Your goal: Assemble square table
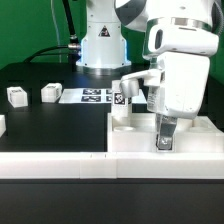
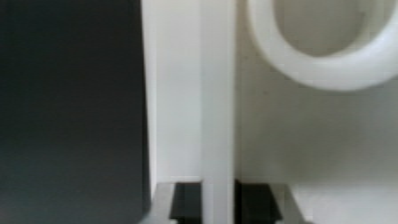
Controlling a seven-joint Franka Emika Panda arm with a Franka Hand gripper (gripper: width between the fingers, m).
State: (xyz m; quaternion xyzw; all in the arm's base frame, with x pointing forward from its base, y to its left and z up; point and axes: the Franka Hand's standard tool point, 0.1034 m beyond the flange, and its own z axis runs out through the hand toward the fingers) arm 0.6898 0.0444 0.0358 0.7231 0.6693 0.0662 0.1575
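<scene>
Square table (image 1: 135, 136): how far along? (Obs. 1)

Early. It lies flat at lower right of the exterior frame, just behind the long white wall (image 1: 50, 160). One leg (image 1: 16, 96) and another leg (image 1: 50, 92) sit loose at mid-left, well apart from it. A third leg is cut off by the left edge. (Obs. 2)

And the fourth? (Obs. 1)

A tagged white piece (image 1: 119, 96) stands at the far corner of the square table. It may be seated in a socket or just beside one; too small to tell. (Obs. 2)

Gripper? (Obs. 1)

Gripper (image 1: 166, 145) is down at lower right, jaws narrow, pinching the raised rim (image 2: 217, 100). A round socket (image 2: 338, 72) lies just beside it in the wrist view. So at least three legs are left to fit, I judge. (Obs. 2)

Surface, room? (Obs. 1)

Black work surface (image 1: 60, 125), matte. The marker board (image 1: 92, 96) lies flat at centre. There is a green backdrop (image 1: 30, 30) at upper left, with the arm base (image 1: 100, 45) in front of it. (Obs. 2)
</scene>
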